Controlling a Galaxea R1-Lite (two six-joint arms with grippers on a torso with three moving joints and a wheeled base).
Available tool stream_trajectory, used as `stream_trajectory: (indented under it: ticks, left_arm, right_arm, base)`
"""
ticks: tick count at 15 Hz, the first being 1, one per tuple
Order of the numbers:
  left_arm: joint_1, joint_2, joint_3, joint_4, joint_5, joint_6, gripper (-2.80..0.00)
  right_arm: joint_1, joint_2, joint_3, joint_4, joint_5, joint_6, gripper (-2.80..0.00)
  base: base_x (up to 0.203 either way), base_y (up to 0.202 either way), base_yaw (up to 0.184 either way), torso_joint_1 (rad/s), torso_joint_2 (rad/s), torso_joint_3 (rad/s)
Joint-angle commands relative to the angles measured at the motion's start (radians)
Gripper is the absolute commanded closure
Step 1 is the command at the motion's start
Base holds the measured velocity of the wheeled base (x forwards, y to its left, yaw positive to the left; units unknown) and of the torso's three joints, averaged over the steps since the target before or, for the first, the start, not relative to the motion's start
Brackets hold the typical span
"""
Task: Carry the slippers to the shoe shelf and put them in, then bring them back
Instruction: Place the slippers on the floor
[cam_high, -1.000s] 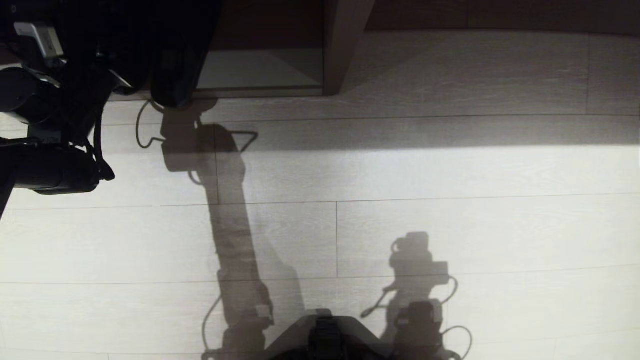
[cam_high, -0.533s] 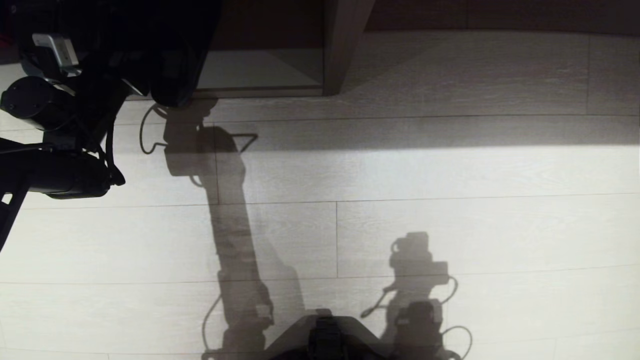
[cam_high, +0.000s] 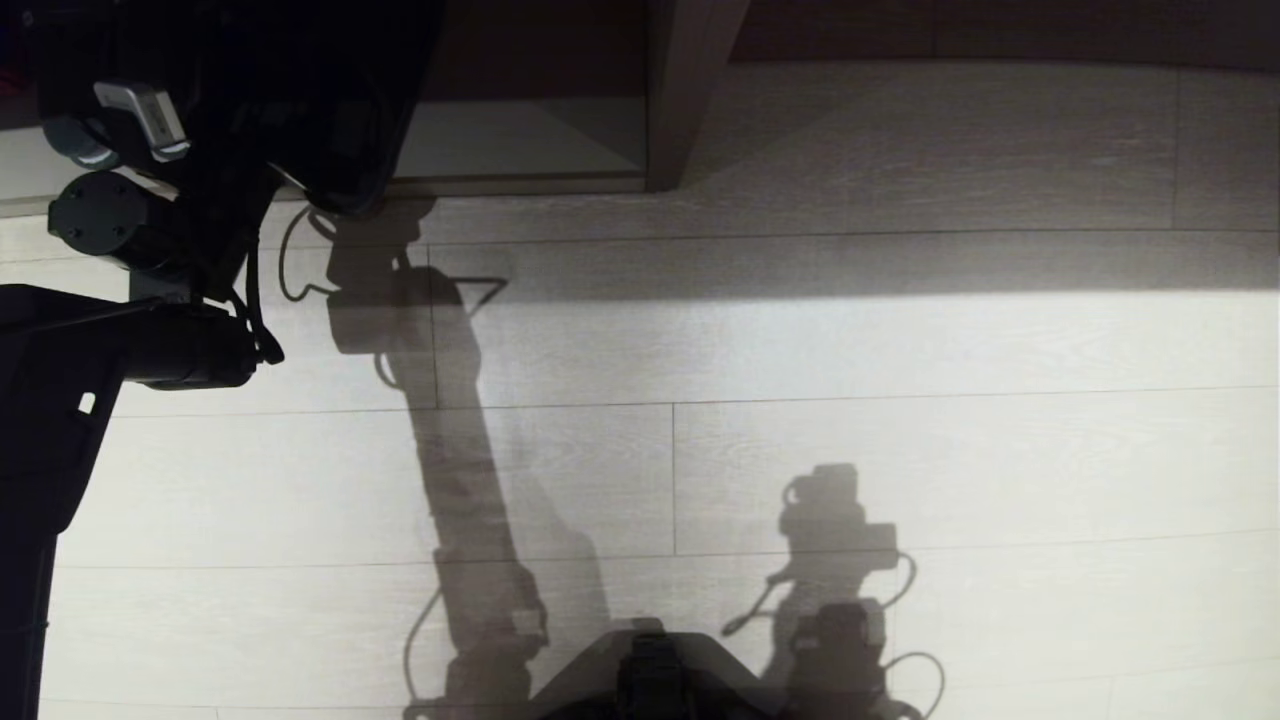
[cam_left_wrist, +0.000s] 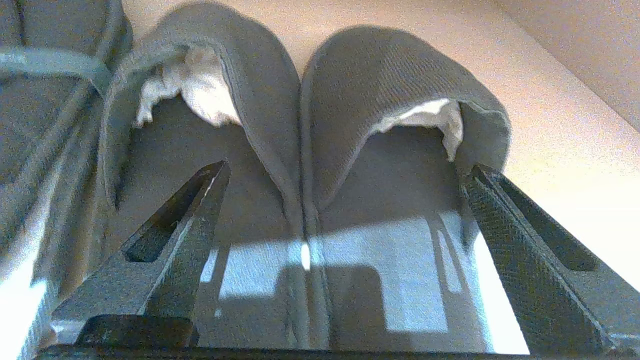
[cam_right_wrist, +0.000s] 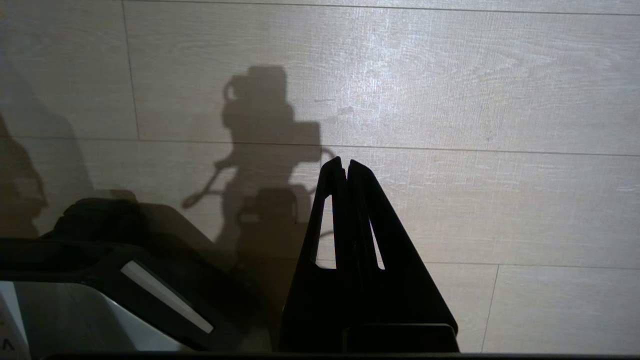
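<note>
Spread wide, the left gripper (cam_left_wrist: 345, 170) straddles the slippers (cam_left_wrist: 300, 150) in its wrist view, one finger (cam_left_wrist: 190, 235) lying over the heel bed of one slipper and the other finger along the outer edge of its mate, with nothing pinched between them. Both slippers lie side by side, touching along their inner edges, rounded toes pointing away from the wrist, pale linings showing inside the toe caps (a band of sunlight falls across the heel ends). They rest on a pale board, with a pale side panel rising on the far side; another dark shoe (cam_left_wrist: 45, 100) sits just beside them on the opposite side. From the head view, the left arm (cam_high: 150, 250) is a dark mass at the upper left, reaching toward the shoe shelf (cam_high: 520, 140), whose pale base board and upright panel stand at the top. Farther right lies the pale plank floor (cam_high: 950, 420) with the robot's shadows. Over that floor the right gripper (cam_right_wrist: 346, 165) hangs with its fingers pressed together, empty.
</note>
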Motion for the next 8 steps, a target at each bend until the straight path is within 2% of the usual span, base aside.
stream_trajectory:
  ticks: [1, 6, 8]
  left_arm:
    - [-0.001, 0.090, -0.092, -0.013, -0.004, 0.002, -2.80]
    - [-0.007, 0.125, -0.113, -0.014, -0.014, 0.013, -2.80]
    - [-0.009, 0.128, -0.117, 0.043, -0.014, 0.028, -2.80]
  right_arm:
    - [0.000, -0.001, 0.000, 0.000, 0.001, 0.000, 0.00]
    - [0.000, -0.001, 0.000, 0.000, 0.001, 0.000, 0.00]
    - [0.000, -0.001, 0.000, 0.000, 0.001, 0.000, 0.00]
  base:
    - [0.000, 0.000, 0.000, 0.000, 0.00, 0.000]
    - [0.000, 0.000, 0.000, 0.000, 0.00, 0.000]
    - [0.000, 0.000, 0.000, 0.000, 0.00, 0.000]
